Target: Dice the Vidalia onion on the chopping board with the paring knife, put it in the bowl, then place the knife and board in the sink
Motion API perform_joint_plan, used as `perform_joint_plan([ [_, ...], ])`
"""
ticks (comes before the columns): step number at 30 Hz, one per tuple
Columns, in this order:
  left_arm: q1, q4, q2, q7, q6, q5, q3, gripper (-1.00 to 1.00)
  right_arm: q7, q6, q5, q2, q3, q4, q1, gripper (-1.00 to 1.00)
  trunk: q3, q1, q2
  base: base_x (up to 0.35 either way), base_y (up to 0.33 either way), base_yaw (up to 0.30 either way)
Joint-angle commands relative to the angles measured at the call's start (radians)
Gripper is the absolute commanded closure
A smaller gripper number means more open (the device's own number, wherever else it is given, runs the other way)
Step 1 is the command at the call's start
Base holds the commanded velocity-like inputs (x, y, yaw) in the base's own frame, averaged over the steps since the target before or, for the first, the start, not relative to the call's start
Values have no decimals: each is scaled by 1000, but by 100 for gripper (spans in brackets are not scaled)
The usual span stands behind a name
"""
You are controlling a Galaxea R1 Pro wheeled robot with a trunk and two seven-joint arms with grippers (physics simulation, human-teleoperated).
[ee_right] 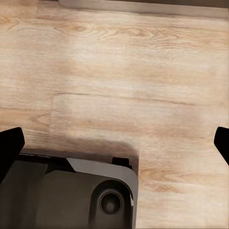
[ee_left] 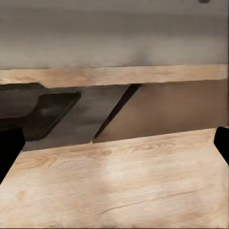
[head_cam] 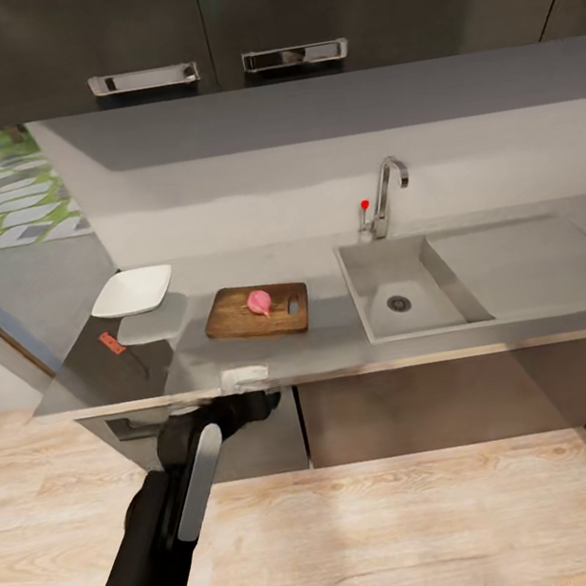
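While lying lengthwise along countertop point(head_cam: 338, 338), chopping board point(head_cam: 240, 318), Vidalia onion point(head_cam: 259, 302) atop

The worktop point(head_cam: 329, 339) has an open strip along its front edge, between the chopping board point(head_cam: 256, 311) and the rim. On the board, the Vidalia onion point(head_cam: 259, 302) is unobstructed from above. The bowl point(head_cam: 132, 291) crowds the left end, with the paring knife point(head_cam: 120, 350) near the front-left corner. The tap point(head_cam: 383, 193) rises behind the sink point(head_cam: 405, 285); overhead cabinets point(head_cam: 212, 22) limit height along the back edge.
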Motion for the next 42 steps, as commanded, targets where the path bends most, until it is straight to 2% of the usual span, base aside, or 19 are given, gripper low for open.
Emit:
perform_joint_plan([
  [1, 18, -8, 0, 9, -10, 10, -2, -100, 7, -2, 10, 1, -9, -2, 0, -100, -1, 0, -2, -106, 0, 0],
  [7, 191, -20, 43, 8, -221, 9, -6, -100, 7, -2, 10, 1, -9, 0, 0, -100, -1, 0, -2, -19, 0, 0],
  [10, 249, -20, 71, 7, -313, 9, -11, -100, 7, -2, 10, 1, -9, 0, 0, -100, -1, 0, -2, -2, 0, 0],
  [14, 341, -21, 133, 8, -467, 8, -72, -100, 7, -2, 9, 1, -10, 0, 0, -100, -1, 0, -2, 0, 0, 0],
  [15, 416, -21, 175, 10, -594, 6, -119, -100, 7, -2, 8, 1, -10, 0, 0, -100, -1, 0, -2, 0, 0, 0],
  [19, 471, -21, 202, 10, -671, 4, -142, -100, 7, -2, 8, 1, -10, 0, 0, -100, -1, 0, -2, 0, 0, 0],
  [24, 547, -21, 251, 11, -792, 4, -152, -100, 7, -3, 8, 0, -11, 0, 0, -100, -1, 0, -2, 0, 0, 0],
  [28, 622, -20, 266, 12, -891, 1, -153, -100, 7, -3, 8, 0, -12, 0, 0, -100, -1, 0, -2, 0, 0, 0],
  [31, 668, -20, 270, 12, -935, -9, -153, -100, 7, -4, 8, 0, -12, 0, 0, -100, -1, 0, -2, 0, 0, 0],
  [33, 703, -20, 273, 12, -969, -28, -153, -100, 7, -5, 8, 0, -12, 0, 0, -100, -1, 0, -2, 0, 0, 0],
  [38, 811, -20, 278, 13, -1104, -133, -154, -100, 7, -15, 8, 0, -12, 0, 0, -100, -1, 0, -2, 0, 0, 0],
  [40, 865, -20, 279, 15, -1183, -182, -154, -100, 7, -21, 8, 0, -12, 0, 0, -100, -1, 0, -2, 0, 0, 0],
  [42, 902, -20, 278, 16, -1231, -205, -153, -100, 7, -28, 7, 0, -12, 0, 0, -100, -1, 0, -2, 0, 0, 0],
])
